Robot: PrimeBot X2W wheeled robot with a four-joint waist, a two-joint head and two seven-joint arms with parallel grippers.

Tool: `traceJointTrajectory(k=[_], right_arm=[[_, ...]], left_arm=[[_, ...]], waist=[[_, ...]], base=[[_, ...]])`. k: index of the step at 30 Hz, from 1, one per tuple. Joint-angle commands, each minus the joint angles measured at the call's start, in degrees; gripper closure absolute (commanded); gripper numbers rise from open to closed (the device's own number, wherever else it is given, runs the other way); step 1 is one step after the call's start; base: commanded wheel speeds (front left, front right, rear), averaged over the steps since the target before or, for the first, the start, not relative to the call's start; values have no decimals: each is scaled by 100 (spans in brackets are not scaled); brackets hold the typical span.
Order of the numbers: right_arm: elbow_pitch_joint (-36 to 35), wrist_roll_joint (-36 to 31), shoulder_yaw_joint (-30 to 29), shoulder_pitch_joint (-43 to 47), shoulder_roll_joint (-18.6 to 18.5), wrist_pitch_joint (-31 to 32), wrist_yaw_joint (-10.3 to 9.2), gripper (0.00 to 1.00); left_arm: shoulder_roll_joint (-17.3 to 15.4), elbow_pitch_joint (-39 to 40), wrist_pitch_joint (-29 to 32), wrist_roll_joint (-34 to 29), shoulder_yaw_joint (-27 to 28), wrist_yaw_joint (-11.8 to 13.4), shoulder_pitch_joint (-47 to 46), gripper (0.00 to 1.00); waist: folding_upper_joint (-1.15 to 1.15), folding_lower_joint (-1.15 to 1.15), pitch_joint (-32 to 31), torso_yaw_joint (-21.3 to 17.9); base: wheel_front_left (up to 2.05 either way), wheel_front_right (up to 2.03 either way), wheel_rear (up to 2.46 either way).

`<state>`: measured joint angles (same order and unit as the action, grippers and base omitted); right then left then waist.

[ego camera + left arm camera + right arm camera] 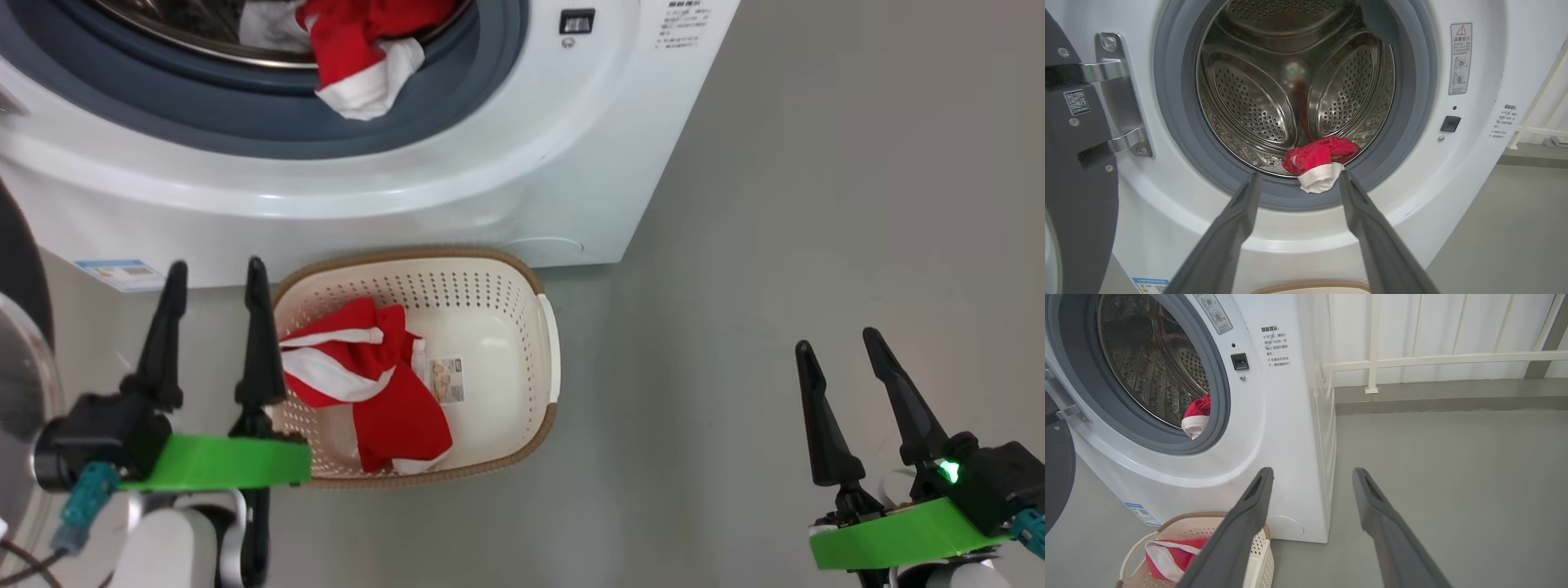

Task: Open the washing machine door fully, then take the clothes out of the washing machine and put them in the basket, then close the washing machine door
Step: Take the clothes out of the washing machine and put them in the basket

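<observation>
Grey floor (775,204) carries the white washing machine (490,188), its door (1077,183) swung wide at the left. One red garment (359,57) hangs over the grey rubber ring (245,114) (half out of the drum (1249,94)). A second red garment (375,392) lies in the basket (408,251) just before the machine. Left pincer (216,265) and right pincer (838,341) both gape empty.

You see your right gripper (1310,475) with its fingers (1249,506) spread wide above the grey floor (1453,477). The washing machine (1282,437) sits to their left, and its door (1057,473) stands open. One red-and-white garment (1197,416) hangs over the drum (1147,367) lip. A second garment (1167,559) lies in the basket (1259,547) just before the machine.
</observation>
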<state>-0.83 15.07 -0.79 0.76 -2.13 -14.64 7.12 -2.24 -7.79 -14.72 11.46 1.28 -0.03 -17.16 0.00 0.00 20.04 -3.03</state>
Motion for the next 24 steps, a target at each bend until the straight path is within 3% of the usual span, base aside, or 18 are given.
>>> traceJointTrajectory(k=[1, 24], right_arm=[[-123, 69, 171, -151, -75, -36, 36, 0], [-27, 220, 423, -700, -75, -36, 36, 0]], left_arm=[[-98, 80, -28, -60, 201, -28, -192, 0], [-459, -1541, -28, -160, 320, -313, -2612, 0]], waist=[[0, 0, 207, -89], [0, 0, 1094, -437]], base=[[0, 0, 0], [0, 0, 0]])
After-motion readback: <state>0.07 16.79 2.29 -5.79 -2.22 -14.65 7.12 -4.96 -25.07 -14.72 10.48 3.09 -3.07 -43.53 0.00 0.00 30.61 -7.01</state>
